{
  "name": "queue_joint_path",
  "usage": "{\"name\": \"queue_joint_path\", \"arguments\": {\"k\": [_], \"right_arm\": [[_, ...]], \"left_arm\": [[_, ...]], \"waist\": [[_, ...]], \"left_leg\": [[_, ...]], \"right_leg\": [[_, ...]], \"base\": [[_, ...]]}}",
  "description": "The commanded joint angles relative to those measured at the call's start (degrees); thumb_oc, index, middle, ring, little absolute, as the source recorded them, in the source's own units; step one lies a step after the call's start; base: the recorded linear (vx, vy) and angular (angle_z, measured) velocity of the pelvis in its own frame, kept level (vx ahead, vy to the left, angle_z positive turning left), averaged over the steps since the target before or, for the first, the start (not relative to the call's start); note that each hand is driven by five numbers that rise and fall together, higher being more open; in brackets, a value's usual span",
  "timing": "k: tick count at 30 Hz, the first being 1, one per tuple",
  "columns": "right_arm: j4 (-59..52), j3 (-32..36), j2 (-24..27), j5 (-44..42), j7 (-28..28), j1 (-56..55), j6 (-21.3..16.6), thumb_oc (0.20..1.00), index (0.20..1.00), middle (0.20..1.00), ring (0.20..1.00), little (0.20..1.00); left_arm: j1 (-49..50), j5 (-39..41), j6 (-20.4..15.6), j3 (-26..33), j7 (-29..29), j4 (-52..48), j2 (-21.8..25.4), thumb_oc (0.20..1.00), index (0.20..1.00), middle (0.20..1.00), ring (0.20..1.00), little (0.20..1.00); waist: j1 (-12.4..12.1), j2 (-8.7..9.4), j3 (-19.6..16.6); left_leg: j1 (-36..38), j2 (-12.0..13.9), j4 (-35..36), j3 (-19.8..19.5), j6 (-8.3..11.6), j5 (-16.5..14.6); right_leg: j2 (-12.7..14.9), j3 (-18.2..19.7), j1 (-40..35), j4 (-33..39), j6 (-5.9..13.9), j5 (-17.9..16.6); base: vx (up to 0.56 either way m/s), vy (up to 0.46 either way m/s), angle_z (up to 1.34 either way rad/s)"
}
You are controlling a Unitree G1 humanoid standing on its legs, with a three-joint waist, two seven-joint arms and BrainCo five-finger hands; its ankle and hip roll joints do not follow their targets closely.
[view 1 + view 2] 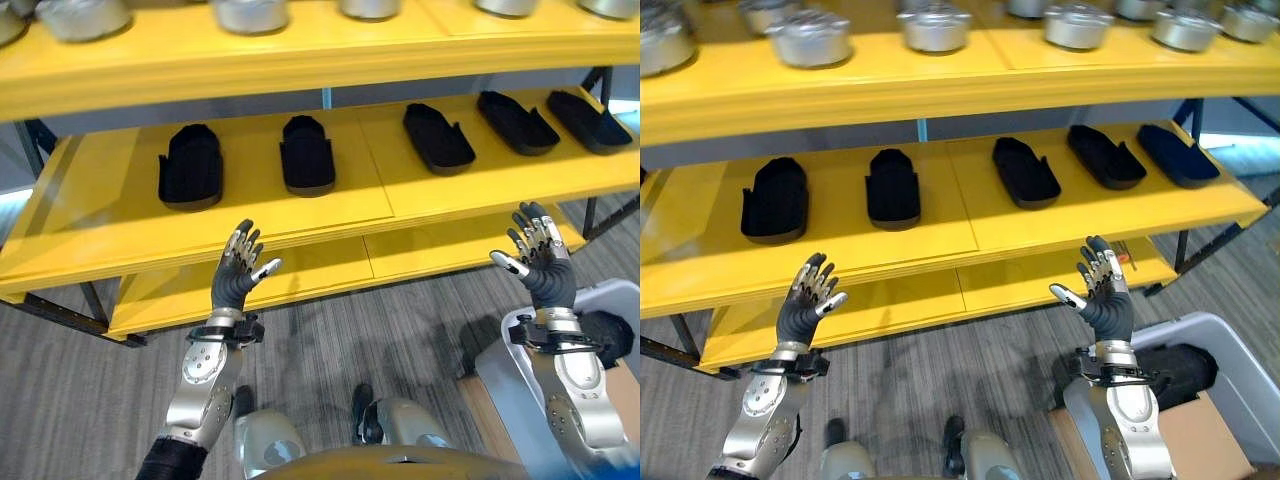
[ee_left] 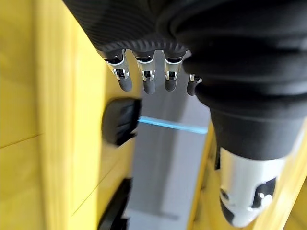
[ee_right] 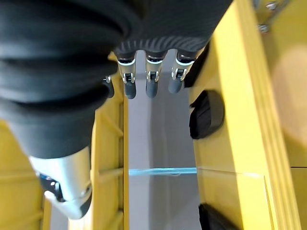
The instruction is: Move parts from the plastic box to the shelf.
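We saw a bright yellow shelf; on its middle board lay a row of matte black parts, and on the board above them stood dull silver-grey pots. Below the shelf the floor was grey with darker streaks. Beside it stood a pale grey plastic box.
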State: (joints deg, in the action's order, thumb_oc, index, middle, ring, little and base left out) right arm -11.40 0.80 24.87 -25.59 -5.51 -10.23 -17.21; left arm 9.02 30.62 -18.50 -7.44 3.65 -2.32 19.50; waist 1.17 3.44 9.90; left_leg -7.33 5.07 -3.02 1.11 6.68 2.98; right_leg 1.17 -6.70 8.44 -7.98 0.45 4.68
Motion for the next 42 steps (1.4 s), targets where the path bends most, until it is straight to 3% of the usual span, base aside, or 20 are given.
{"name": "queue_joint_path", "arguments": {"k": [1,3,5,9,14,21,22,24,27,28,29,30,31,34,40,42], "right_arm": [[-1.7,-2.6,0.3,1.2,1.8,2.7,-2.4,1.000,1.000,1.000,1.000,1.000],[-1.0,-4.0,0.0,1.5,2.3,4.2,-2.1,1.000,1.000,1.000,1.000,1.000],[-0.9,-5.6,-0.4,1.5,3.1,5.5,-1.9,1.000,1.000,1.000,1.000,1.000],[-0.7,-6.4,-1.5,0.3,3.8,4.9,-1.2,1.000,1.000,1.000,1.000,1.000],[1.0,-8.5,-2.0,0.5,2.8,7.0,-0.5,1.000,1.000,1.000,1.000,1.000],[1.7,-11.3,-3.0,0.6,2.7,9.6,0.1,1.000,1.000,1.000,1.000,1.000],[1.8,-12.1,-3.5,0.7,2.6,10.8,0.4,1.000,1.000,1.000,1.000,1.000],[1.7,-13.1,-4.4,1.7,1.8,12.1,0.6,1.000,1.000,1.000,1.000,1.000],[2.9,-14.4,-4.7,2.8,1.1,14.5,1.3,1.000,1.000,1.000,1.000,1.000],[3.6,-14.7,-4.7,3.8,1.3,15.4,1.9,1.000,1.000,1.000,1.000,1.000],[3.6,-14.7,-4.7,3.9,1.3,15.4,1.9,1.000,1.000,1.000,1.000,1.000],[4.4,-14.7,-4.7,4.0,0.9,15.7,2.1,1.000,1.000,1.000,1.000,1.000],[4.3,-14.5,-4.5,4.1,0.8,15.8,2.3,1.000,1.000,1.000,1.000,1.000],[3.7,-13.2,-3.9,3.4,1.2,13.7,2.2,1.000,1.000,1.000,1.000,1.000],[4.0,-9.9,-2.2,2.1,-0.5,11.3,1.0,1.000,1.000,1.000,1.000,1.000],[4.2,-9.4,-1.5,2.1,-1.6,11.6,0.7,1.000,1.000,1.000,1.000,1.000]], "left_arm": [[-4.1,-1.5,-2.6,2.7,-1.9,-1.6,1.5,1.000,1.000,1.000,1.000,1.000],[-4.6,-1.9,-2.6,2.2,-1.9,-1.6,1.4,1.000,1.000,1.000,1.000,1.000],[-4.8,-1.9,-2.7,1.9,-2.0,-1.6,1.4,1.000,1.000,1.000,1.000,1.000],[-5.5,-1.9,-2.9,1.0,-2.4,-1.5,1.1,1.000,1.000,1.000,1.000,1.000],[-6.8,-1.6,-3.3,0.6,-1.2,-0.9,1.3,1.000,1.000,1.000,1.000,1.000],[-7.5,-3.3,-4.0,0.4,-0.2,-1.3,2.7,1.000,1.000,1.000,1.000,1.000],[-8.3,-3.2,-3.9,0.3,0.2,-1.4,3.1,1.000,1.000,1.000,1.000,1.000],[-8.7,-3.2,-4.0,0.5,1.1,-2.0,3.4,1.000,1.000,1.000,1.000,1.000],[-7.6,-2.1,-3.7,1.9,1.5,-2.1,3.3,1.000,1.000,1.000,1.000,1.000],[-7.0,-2.1,-3.4,2.3,1.5,-2.3,3.2,1.000,1.000,1.000,1.000,1.000],[-6.9,-2.1,-3.4,2.3,1.5,-2.3,3.2,1.000,1.000,1.000,1.000,1.000],[-6.9,-2.2,-3.2,2.4,1.4,-1.9,3.0,1.000,1.000,1.000,1.000,1.000],[-6.8,-2.3,-3.0,2.5,1.3,-1.9,2.9,1.000,1.000,1.000,1.000,1.000],[-7.3,-3.4,-2.6,1.4,1.1,-0.6,2.0,1.000,1.000,1.000,1.000,1.000],[-10.9,-1.6,-2.5,-1.6,1.0,0.7,0.3,1.000,1.000,1.000,1.000,1.000],[-11.1,-1.2,-2.4,-1.8,1.4,1.1,0.0,1.000,1.000,1.000,1.000,1.000]], "waist": [[1.0,0.15,-1.2],[0.7,-0.01,-1.3],[0.8,-0.11,-1.6],[2.1,-0.11,-3.2],[3.1,-0.23,-3.1],[3.8,-1.05,-2.6],[3.3,-1.39,-1.7],[2.2,-1.74,-0.7],[1.4,-2.66,0.2],[1.0,-2.96,0.6],[1.0,-3.08,0.6],[1.2,-2.51,1.2],[1.5,-2.13,1.4],[2.4,-0.79,0.0],[5.0,-1.30,-1.2],[5.8,-1.45,-0.2]], "left_leg": [[-6.1,-6.7,-1.8,-5.1,-5.48,3.5],[-5.8,-10.1,-1.4,-8.9,-6.23,2.9],[-4.2,-10.5,-0.5,-10.5,-7.19,1.5],[-0.7,-9.4,3.1,-7.2,-7.66,1.5],[0.4,-9.3,2.0,-3.2,-9.19,-0.8],[1.1,-9.0,1.2,2.0,-10.41,-3.3],[1.4,-8.3,0.7,3.8,-10.87,-4.3],[3.1,-7.2,0.7,6.8,-10.67,-5.8],[5.9,-5.3,1.9,11.4,-9.91,-6.7],[7.7,-4.6,2.1,13.0,-9.27,-8.2],[7.9,-4.5,2.2,13.0,-9.29,-8.3],[9.0,-4.8,2.5,14.9,-9.28,-8.1],[9.9,-5.1,2.7,15.3,-9.21,-8.4],[11.2,-5.2,2.4,14.3,-8.57,-10.4],[9.1,-0.9,-4.6,14.0,-5.93,-13.2],[5.5,1.9,-16.1,13.8,-4.28,-11.5]], "right_leg": [[-0.6,3.5,-8.3,10.6,2.12,-5.7],[-1.6,5.5,-7.4,11.3,2.29,-6.7],[-2.4,7.9,-6.8,11.2,2.45,-6.6],[-2.0,9.3,-7.0,10.4,2.24,-5.8],[-1.7,12.9,-5.6,7.1,2.35,-5.1],[-2.3,18.5,-2.4,3.1,4.12,-5.1],[-2.0,16.9,-0.3,-1.9,4.92,-3.7],[3.0,7.4,1.4,-4.0,6.46,-4.3],[9.6,-2.8,4.2,-0.6,6.76,-8.9],[12.1,-7.7,5.8,0.9,8.11,-10.4],[12.0,-7.8,5.5,1.2,8.24,-10.5],[12.8,-10.7,6.0,3.1,8.38,-13.0],[12.9,-11.1,6.2,4.1,8.80,-14.3],[11.1,-8.6,3.6,5.9,7.96,-13.3],[9.1,-10.4,1.9,4.5,5.79,-9.9],[7.7,-9.8,0.8,3.8,3.60,-7.6]], "base": [[0.04,-0.030,-0.58],[0.00,0.008,-1.19],[0.04,0.053,-1.14],[0.11,0.097,-0.93],[0.06,0.096,-0.62],[0.04,0.115,-0.67],[0.01,0.120,-0.63],[0.05,0.064,-0.92],[0.11,0.010,-1.38],[0.16,0.008,-1.46],[0.15,-0.018,-1.27],[0.09,-0.058,-1.24],[0.14,-0.091,-0.87],[0.24,-0.146,-0.07],[0.18,-0.149,0.36],[0.11,-0.172,0.23]]}}
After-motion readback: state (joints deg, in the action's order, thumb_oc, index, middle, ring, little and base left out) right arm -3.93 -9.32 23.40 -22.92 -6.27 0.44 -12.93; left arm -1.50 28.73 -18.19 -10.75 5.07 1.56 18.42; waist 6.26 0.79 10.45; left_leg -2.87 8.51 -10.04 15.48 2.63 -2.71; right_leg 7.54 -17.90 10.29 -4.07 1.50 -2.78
